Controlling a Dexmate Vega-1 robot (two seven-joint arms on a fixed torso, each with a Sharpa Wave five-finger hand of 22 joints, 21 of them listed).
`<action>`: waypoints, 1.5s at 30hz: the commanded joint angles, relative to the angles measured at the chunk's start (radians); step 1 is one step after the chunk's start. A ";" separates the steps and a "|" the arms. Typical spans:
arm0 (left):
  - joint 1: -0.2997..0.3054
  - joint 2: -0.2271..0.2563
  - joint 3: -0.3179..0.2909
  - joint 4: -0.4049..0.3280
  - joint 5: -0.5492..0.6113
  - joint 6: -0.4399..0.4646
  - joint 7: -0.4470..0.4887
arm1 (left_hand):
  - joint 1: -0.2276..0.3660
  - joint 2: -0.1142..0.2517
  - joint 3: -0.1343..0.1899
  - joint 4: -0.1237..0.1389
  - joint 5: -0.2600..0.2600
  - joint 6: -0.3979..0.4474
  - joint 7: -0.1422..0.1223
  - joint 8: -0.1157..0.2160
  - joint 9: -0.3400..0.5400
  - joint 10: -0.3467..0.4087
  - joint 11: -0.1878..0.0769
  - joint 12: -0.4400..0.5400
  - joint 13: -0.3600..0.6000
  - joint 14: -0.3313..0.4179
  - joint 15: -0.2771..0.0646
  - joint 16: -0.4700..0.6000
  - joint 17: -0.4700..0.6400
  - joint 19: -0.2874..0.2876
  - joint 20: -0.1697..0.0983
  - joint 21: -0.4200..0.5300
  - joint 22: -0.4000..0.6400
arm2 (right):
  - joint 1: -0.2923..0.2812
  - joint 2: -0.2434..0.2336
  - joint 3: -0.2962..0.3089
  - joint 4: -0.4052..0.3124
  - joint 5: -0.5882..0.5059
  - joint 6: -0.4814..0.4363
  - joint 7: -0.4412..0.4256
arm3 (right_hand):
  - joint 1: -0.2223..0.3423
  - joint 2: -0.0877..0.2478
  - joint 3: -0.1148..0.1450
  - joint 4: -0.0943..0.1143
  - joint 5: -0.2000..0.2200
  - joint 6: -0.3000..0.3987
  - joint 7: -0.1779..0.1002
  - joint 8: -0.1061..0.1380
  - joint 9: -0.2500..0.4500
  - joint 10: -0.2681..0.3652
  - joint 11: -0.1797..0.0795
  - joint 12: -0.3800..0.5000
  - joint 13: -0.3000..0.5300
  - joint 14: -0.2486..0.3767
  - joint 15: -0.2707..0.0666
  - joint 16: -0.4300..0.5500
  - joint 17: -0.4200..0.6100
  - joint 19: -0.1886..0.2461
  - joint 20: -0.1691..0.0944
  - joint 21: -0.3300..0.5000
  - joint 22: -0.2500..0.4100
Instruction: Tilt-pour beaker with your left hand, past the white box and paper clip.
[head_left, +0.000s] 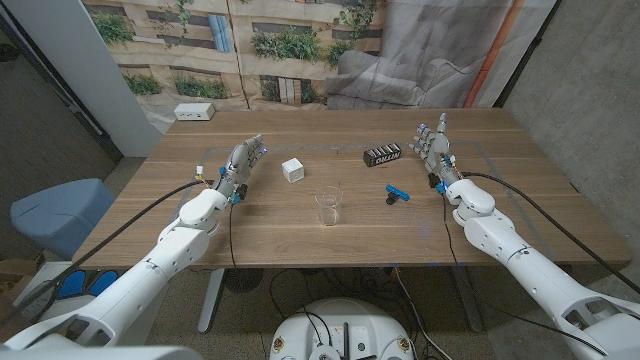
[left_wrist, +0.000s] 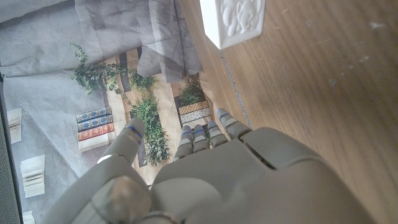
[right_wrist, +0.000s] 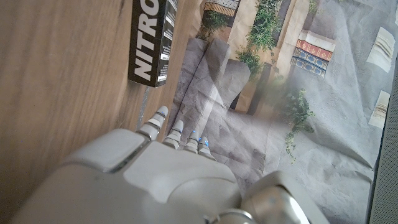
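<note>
A small clear beaker stands upright near the table's middle. Behind it to the left sits the white box, whose embossed face also appears in the left wrist view. A blue paper clip lies to the beaker's right. My left hand is held edge-down above the table, left of the white box, fingers straight and apart, holding nothing; its back shows in the left wrist view. My right hand is raised at the right, fingers spread, empty, and its back shows in the right wrist view.
A black box lettered NITRO lies behind the paper clip, close to my right hand. A white power strip sits at the table's far left corner. A printed backdrop hangs behind the wooden table.
</note>
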 joint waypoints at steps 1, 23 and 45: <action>0.063 0.056 -0.015 -0.099 0.008 0.020 0.010 | 0.023 -0.005 0.002 -0.025 0.005 0.004 -0.008 0.010 0.004 0.005 -0.014 0.003 0.002 0.006 -0.015 0.004 0.005 0.011 -0.042 0.002 0.003 | 0.000 0.000 0.000 0.000 0.000 0.000 0.000 | 0.007 0.086 -0.006 0.001 0.006 -0.005 -0.001 0.005 0.001 -0.009 0.003 0.006 0.004 -0.005 -0.020 0.003 0.005 0.001 0.006 0.007 0.004; 0.133 0.165 -0.043 -0.202 0.022 -0.005 -0.069 | 0.098 -0.035 0.016 -0.070 0.020 -0.007 -0.031 0.013 0.005 0.022 -0.045 0.002 0.003 0.029 -0.034 0.007 0.006 0.030 -0.057 0.001 0.001 | -0.001 0.000 0.000 -0.001 0.000 0.000 0.000 | 0.007 0.086 -0.006 0.001 0.006 -0.005 -0.001 0.005 0.001 -0.009 0.003 0.006 0.004 -0.005 -0.020 0.003 0.005 0.001 0.006 0.007 0.004; 0.184 0.264 -0.051 -0.228 0.049 -0.048 -0.168 | 0.160 -0.084 0.022 -0.071 0.026 -0.052 -0.040 0.008 0.006 0.007 -0.067 -0.005 0.005 0.018 -0.044 0.000 0.007 0.022 -0.069 -0.007 0.001 | 0.000 0.000 0.000 0.000 0.000 0.000 0.000 | 0.007 0.086 -0.006 0.001 0.006 -0.005 -0.001 0.005 0.001 -0.009 0.003 0.006 0.004 -0.005 -0.020 0.003 0.005 0.001 0.006 0.007 0.004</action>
